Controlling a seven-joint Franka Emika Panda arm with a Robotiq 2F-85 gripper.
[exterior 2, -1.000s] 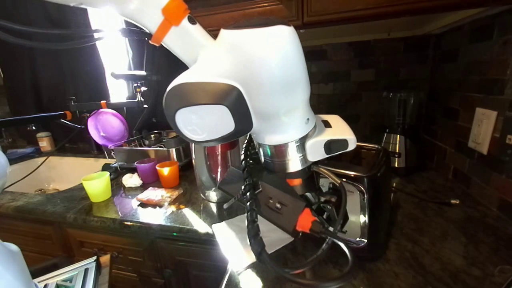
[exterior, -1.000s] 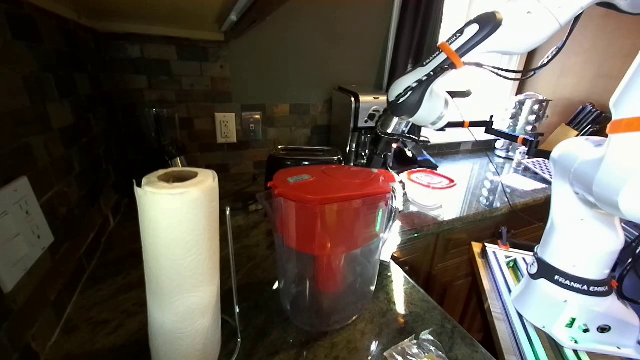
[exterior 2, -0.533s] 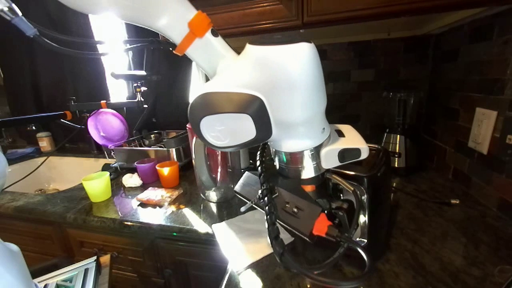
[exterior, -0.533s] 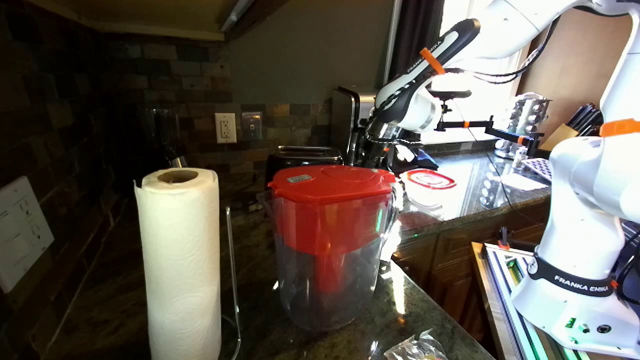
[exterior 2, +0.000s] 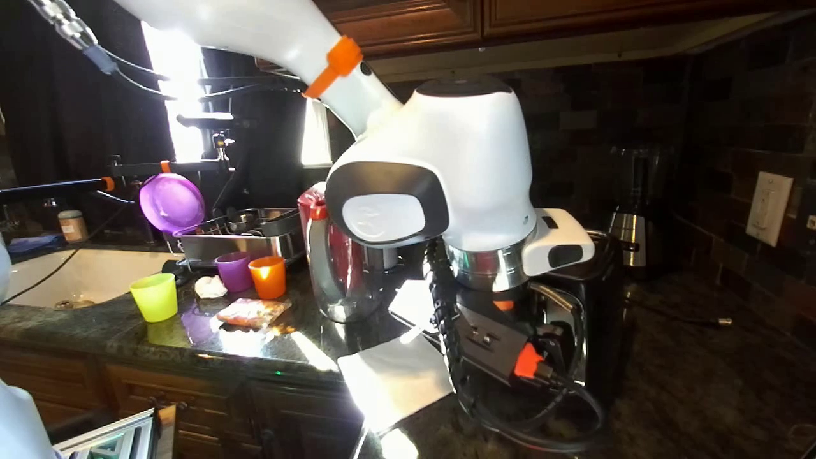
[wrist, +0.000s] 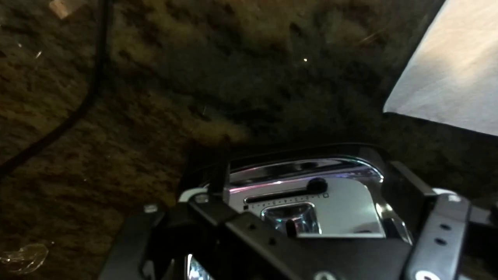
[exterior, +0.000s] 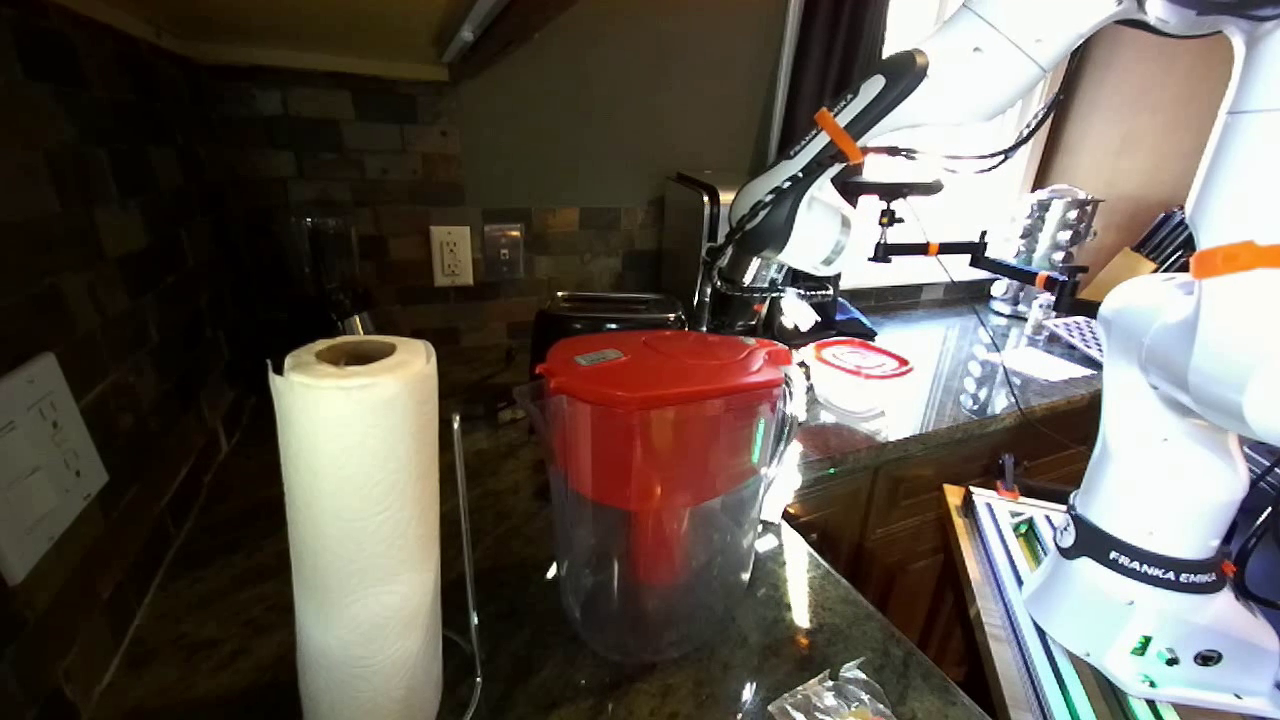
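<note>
In the wrist view my gripper point(wrist: 317, 175) is open, its two black fingers spread apart. Nothing shows held between them. Nearest is a toaster point(wrist: 346, 206), whose silver end panel has a black knob point(wrist: 317, 186) on a numbered slot. The fingers stand on either side of this panel; I cannot tell if they touch it. The gripper body covers the panel's lower part. The black toaster also shows in both exterior views point(exterior: 610, 312) point(exterior 2: 605, 344). In an exterior view the wrist's black box point(exterior 2: 484, 338) and cables hide the fingers; elsewhere the red-lidded pitcher point(exterior: 660, 450) hides them.
A pale flat sheet point(exterior 2: 395, 382) lies beside the toaster, also in the wrist view point(wrist: 455, 74). A black cord point(wrist: 97, 77) runs over the counter. A paper towel roll point(exterior: 360, 530), a coffee maker point(exterior: 690, 230), a blender point(exterior 2: 628, 236) and several cups point(exterior 2: 268, 277) stand about.
The arm has moved down and across, leftward in one exterior view and rightward in another, bringing the wrist closer to the toaster. The pitcher, cups and sheet have not moved.
</note>
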